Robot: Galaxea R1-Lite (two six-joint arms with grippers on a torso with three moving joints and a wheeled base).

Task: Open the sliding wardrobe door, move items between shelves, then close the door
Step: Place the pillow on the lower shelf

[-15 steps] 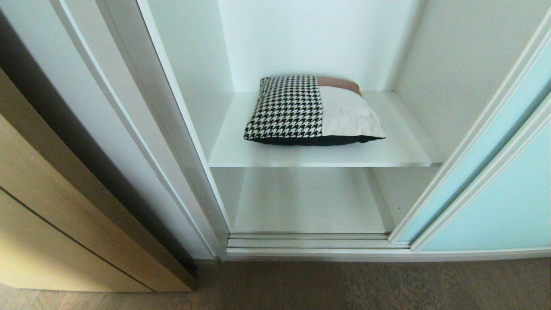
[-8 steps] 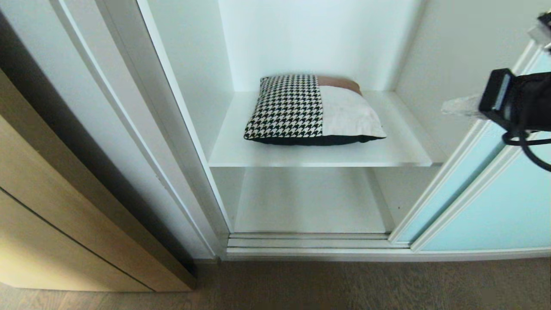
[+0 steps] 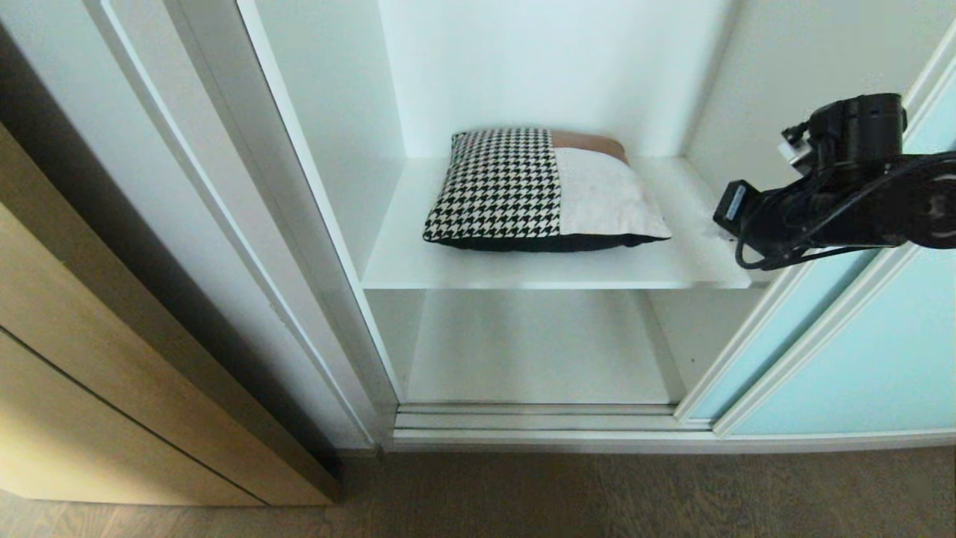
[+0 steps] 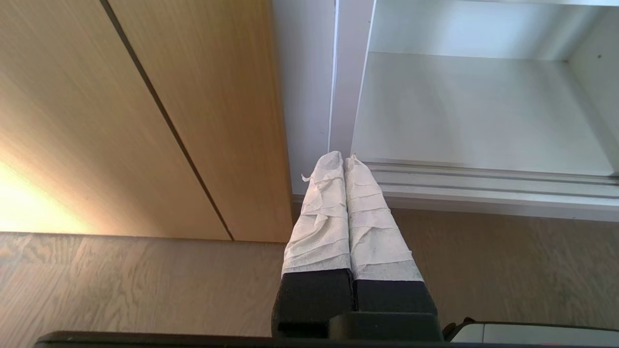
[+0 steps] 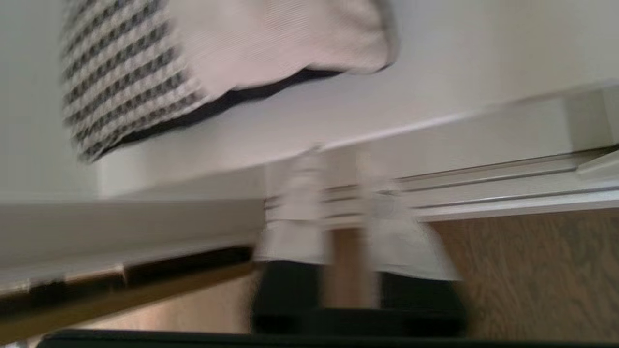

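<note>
The cushion lies flat on the upper shelf of the open wardrobe, roughly centred between the white side walls, touching nothing but the board. It is close to square, so it has no strong long axis; its houndstooth half faces the robot's left, its cream and brown patches face the right, and its dark underside edge runs along the front, parallel to the shelf's front lip. Below it the lower shelf shows bare board. The sliding wardrobe door stands drawn aside on the right, its framed edge just beside the shelf's right front corner. The right hand is at that corner, near the cushion's cream side but apart from it, so the cushion lies to the hand's left and a little further into the wardrobe. Its taped fingers stand a narrow way apart with nothing between them. This arm is clearly the nearer one, and a reach leftward over the shelf lip would likely meet the cushion's right edge first. The left hand hangs low by the wooden cabinet front, fingers pressed together and empty, well apart from the cushion
</note>
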